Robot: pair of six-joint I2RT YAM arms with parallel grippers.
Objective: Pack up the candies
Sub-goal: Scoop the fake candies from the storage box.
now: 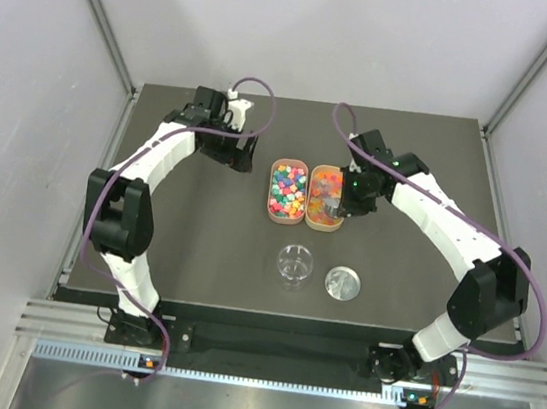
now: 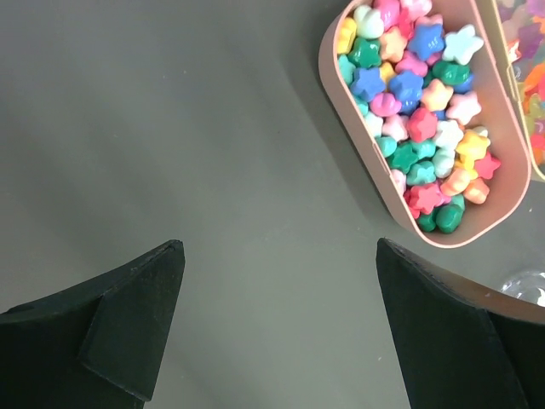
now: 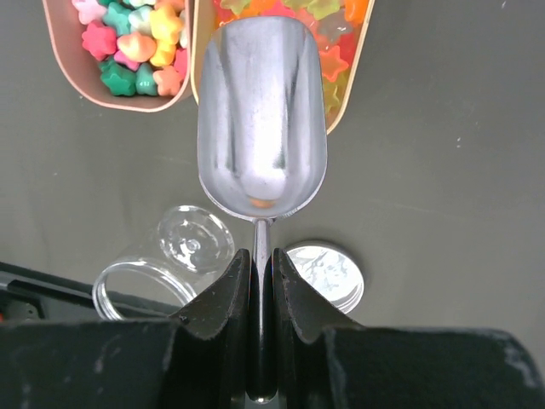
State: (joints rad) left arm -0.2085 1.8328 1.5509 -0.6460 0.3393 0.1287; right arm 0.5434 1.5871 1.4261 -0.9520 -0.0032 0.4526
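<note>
While the right claw (image 3: 261, 261) is pinching the handle of a nearly bare scoop (image 3: 261, 128) over the candies (image 1: 287, 190), all lying in two trays (image 2: 327, 72), the jar (image 1: 295, 265) is standing empty on the desk (image 1: 198, 245). The left claw (image 2: 278, 247) is hanging spread, so packing is seemingly just beginning.

The left arm (image 1: 148, 163) rises from its base at 7 o'clock, bends at the elbow toward 9, and reaches up to 11. Its wrist turns the left gripper (image 1: 244, 152) (image 2: 279, 247) toward 4 o'clock, fingers (image 2: 136, 324) spread wide, holding nothing. The right arm (image 1: 451, 233) climbs from 5 o'clock, bends near 4, and stretches toward 1. The right gripper (image 1: 337, 209) (image 3: 261, 260) points down toward 7, its fingers (image 3: 223, 294) pinched tight on the handle of a metal scoop (image 3: 260, 119).
</note>
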